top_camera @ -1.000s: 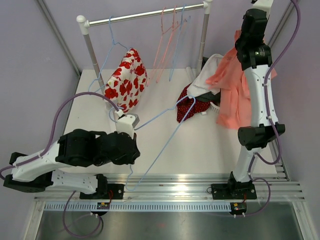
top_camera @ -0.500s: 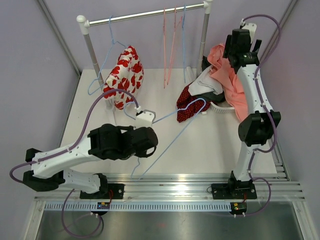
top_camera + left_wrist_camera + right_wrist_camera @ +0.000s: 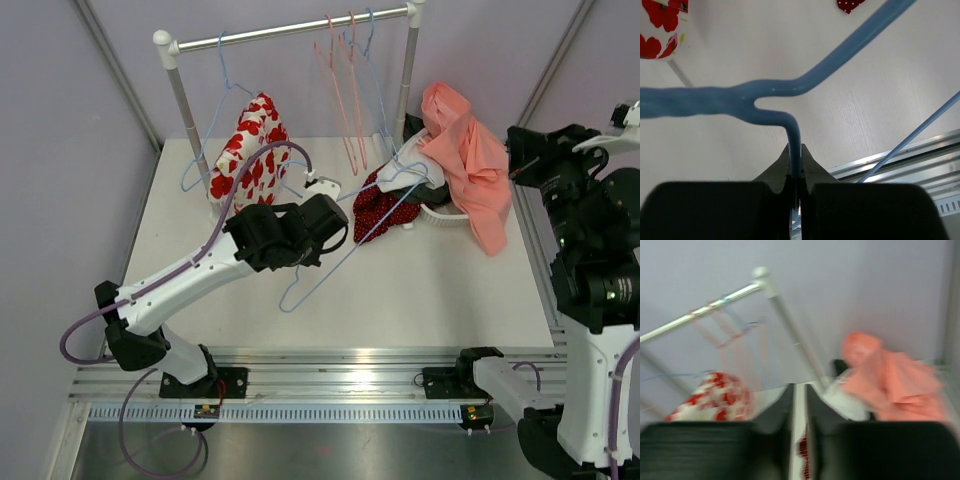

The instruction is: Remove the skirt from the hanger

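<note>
Left wrist view showed the left end effector point(image 3: 795, 167) pinching a bare blue hanger point(image 3: 715, 101), skirt point(image 3: 470, 150) apparently off at two o'clock, so parking that hanger seemed next.

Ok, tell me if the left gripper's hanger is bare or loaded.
Bare: the blue hanger is just a wire outline against the table, with no cloth draped on it.

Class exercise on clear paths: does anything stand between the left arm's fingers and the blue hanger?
Nothing visible does. The left fingers are shut directly on the wire of the blue hanger, with no cloth between them.
</note>
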Robot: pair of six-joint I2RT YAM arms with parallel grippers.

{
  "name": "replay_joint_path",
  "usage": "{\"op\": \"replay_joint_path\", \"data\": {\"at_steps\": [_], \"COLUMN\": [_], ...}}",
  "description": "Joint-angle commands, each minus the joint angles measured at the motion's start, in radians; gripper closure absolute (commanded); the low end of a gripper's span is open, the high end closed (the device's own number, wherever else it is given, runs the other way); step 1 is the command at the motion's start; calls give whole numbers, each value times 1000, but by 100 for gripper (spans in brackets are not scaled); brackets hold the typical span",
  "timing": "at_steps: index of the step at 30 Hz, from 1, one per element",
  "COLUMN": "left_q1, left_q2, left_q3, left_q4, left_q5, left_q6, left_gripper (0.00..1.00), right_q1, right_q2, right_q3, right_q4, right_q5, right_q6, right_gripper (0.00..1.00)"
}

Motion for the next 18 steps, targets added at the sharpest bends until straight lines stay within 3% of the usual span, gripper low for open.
{"op": "replay_joint_path", "data": {"at_steps": [1,2,6,12,18], "left_q1": [7,7,7,5,-10], "left_q2": [38,48,43,91,181], "left_q3": [108,120,177,305,420], "left_q4": [72,75,91,92,83], "left_q5": [32,45,112,199,229], "left_q6": [66,64,66,90,103], "left_gripper": [100,100,100,100,100], "right_q1": [6,6,9,39,154], "right_q2": [-33,-49,-81,-50,-27], "right_q3": [-161,-196,-302,-314,-294], "right_q4": [63,141,221,241,228], "right_q5": [-455,-494,-556,-559,-470], "right_q6": [261,291,368,391,357], "right_gripper": [95,100,100,100,100]}}
